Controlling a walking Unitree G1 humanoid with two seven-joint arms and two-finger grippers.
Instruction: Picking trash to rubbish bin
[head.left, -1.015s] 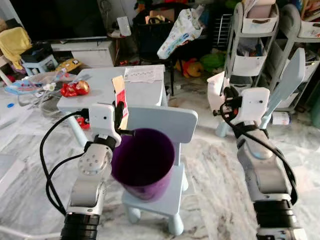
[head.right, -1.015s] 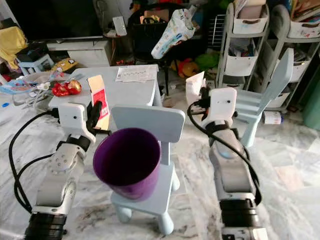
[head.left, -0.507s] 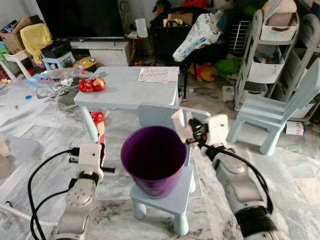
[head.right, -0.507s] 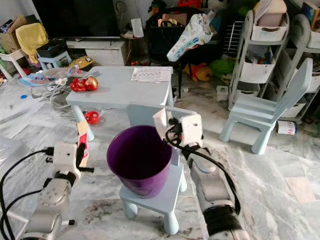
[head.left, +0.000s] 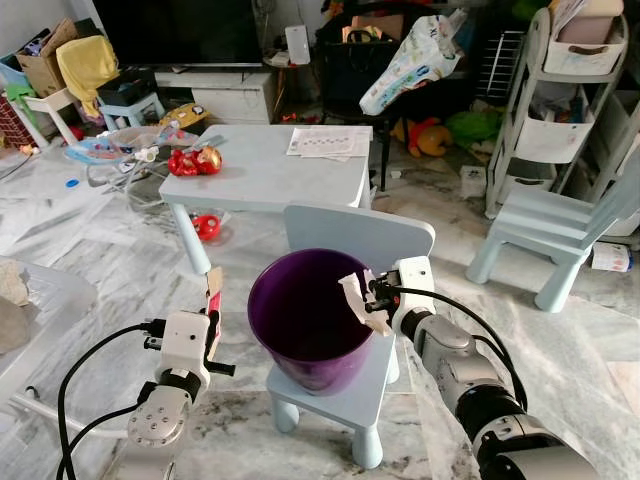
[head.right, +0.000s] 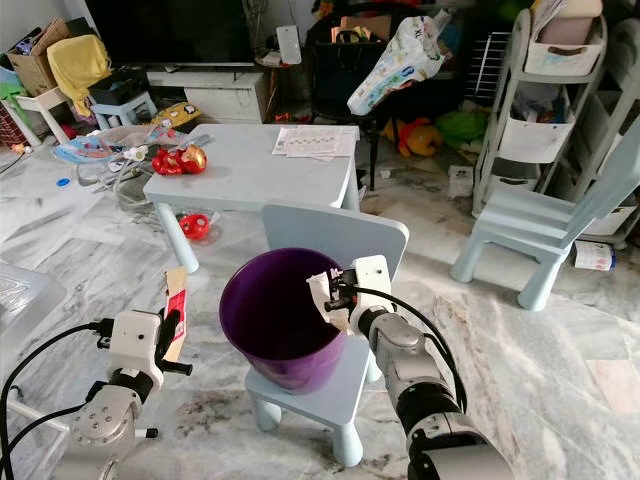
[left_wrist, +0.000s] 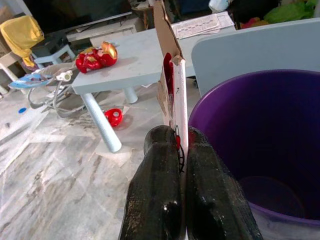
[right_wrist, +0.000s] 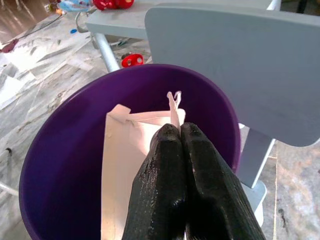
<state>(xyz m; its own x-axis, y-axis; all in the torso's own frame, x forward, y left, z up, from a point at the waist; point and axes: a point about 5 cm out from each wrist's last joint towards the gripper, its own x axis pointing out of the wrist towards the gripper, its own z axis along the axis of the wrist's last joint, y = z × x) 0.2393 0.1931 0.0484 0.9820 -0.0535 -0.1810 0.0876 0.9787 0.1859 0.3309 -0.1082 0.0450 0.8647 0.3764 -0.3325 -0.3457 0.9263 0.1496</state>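
Two pieces of trash are being held, one in each pincer, on either side of a smooth, round purple plastic bin that is standing on the seat of a small pale-blue plastic chair.

The right pincer is reaching over the bin's right rim with its two black fingers pressed tightly together on a thin, creased sheet of white paper. In the right wrist view the sheet is hanging down inside the bin's mouth, with a small curled tab sticking up just above the fingertips.

The left pincer is sitting low, just to the left of the bin and apart from it. Its fingers are closed flat on a stiff strip of cardboard packaging, brown along its torn edge and white with red print on its face. The strip is standing upright, rising above the fingertips beside the bin's outer wall.

Behind the chair a pale-blue plastic desk on round legs is carrying a shiny red and gold toy near its left end and a printed paper sheet near its far right corner. A small red object is lying on the grey-veined marble floor under the desk. A second pale-blue chair is standing well off to the right.
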